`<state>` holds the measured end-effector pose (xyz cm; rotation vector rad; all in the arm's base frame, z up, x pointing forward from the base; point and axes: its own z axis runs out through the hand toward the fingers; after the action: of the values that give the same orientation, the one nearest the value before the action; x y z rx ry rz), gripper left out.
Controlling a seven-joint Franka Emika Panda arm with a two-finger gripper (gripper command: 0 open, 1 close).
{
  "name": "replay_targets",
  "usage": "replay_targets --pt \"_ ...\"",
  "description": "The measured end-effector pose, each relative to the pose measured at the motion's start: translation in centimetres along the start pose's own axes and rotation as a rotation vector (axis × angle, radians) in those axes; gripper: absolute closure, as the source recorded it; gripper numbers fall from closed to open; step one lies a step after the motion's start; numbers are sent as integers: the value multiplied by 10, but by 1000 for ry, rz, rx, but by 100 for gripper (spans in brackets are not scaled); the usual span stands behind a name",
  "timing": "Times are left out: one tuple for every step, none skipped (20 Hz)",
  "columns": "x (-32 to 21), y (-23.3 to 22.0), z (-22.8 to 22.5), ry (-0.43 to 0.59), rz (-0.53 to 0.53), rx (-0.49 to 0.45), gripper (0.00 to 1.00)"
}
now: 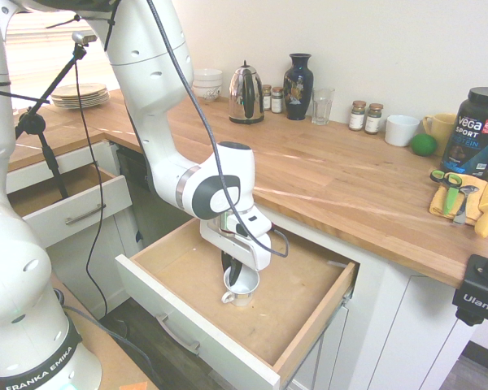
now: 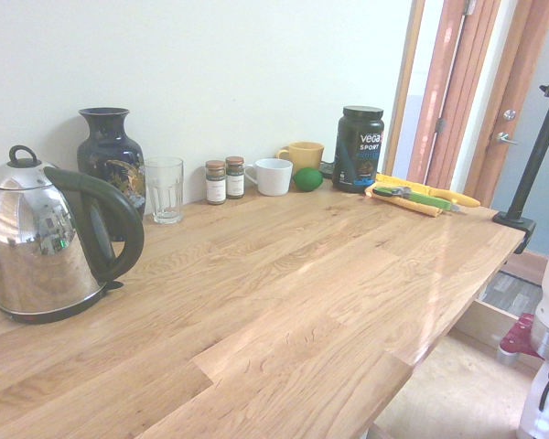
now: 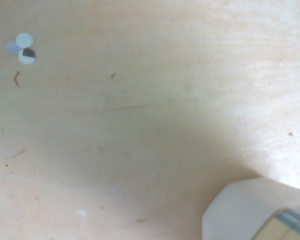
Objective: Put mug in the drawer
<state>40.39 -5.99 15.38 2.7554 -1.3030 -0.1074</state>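
The wide drawer [image 1: 309,325] under the counter stands pulled out, its light wood floor bare. My gripper [image 1: 233,272] reaches down into it and is shut on the rim of the small white mug [image 1: 241,289], one dark finger inside the cup. The mug is upright in the left middle of the drawer, handle toward the front. I cannot tell whether its base touches the floor. In the wrist view the mug [image 3: 260,212], with a coloured band, shows over the drawer floor [image 3: 140,125]. The second exterior view shows neither mug nor gripper.
A smaller drawer [image 1: 65,203] stands open at the left. Along the counter's back are a kettle [image 1: 246,94], a vase [image 1: 298,86], a glass [image 1: 322,106], spice jars [image 1: 366,116], a plain white mug [image 1: 401,130], a yellow mug [image 1: 439,128] and a black tub [image 1: 476,132]. Scissors [image 1: 449,185] lie on a yellow cloth.
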Motion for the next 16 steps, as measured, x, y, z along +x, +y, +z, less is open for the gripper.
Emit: replay_targets --pt "0 0 0 -1 5 1 0" --pt "1 1 0 -2 9 2 0" --pt "1 1 0 -2 10 2 0" --pt "1 1 0 -2 12 2 0" --pt "1 1 0 -2 13 2 0" --pt "2 2 0 -1 14 2 0" --pt "3 1 -1 0 15 4 0" --pt "4 1 -2 2 15 6 0" --pt "5 0 -2 4 16 7 0" --pt "6 0 -3 5 17 8 0" --pt "7 -1 -4 7 17 9 0" --pt "8 -2 -5 9 17 11 0" --pt "9 -3 -6 9 17 11 0" --pt "10 -3 -7 10 18 11 0" --pt "11 -4 -8 11 18 12 0" --pt "11 -4 -9 12 18 14 0"
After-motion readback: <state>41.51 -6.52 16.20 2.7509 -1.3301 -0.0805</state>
